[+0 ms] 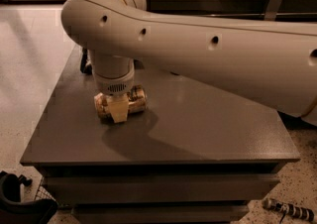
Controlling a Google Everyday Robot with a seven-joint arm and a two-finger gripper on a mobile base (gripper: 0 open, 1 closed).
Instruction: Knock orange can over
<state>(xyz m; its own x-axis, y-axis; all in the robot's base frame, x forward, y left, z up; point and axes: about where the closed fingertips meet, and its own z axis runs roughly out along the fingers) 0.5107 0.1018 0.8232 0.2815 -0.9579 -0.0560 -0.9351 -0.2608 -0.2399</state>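
Observation:
The orange can lies on its side on the grey table, left of centre, with its ends pointing left and right. My gripper hangs straight down from the thick white arm and sits right at the can, with its pale tan tip in front of the can's middle. The wrist hides the top of the can.
A dark object sits at the table's back left, mostly hidden by the arm. A black item lies on the floor at the lower left. A small striped tool lies on the floor at the lower right. The table's front edge is near.

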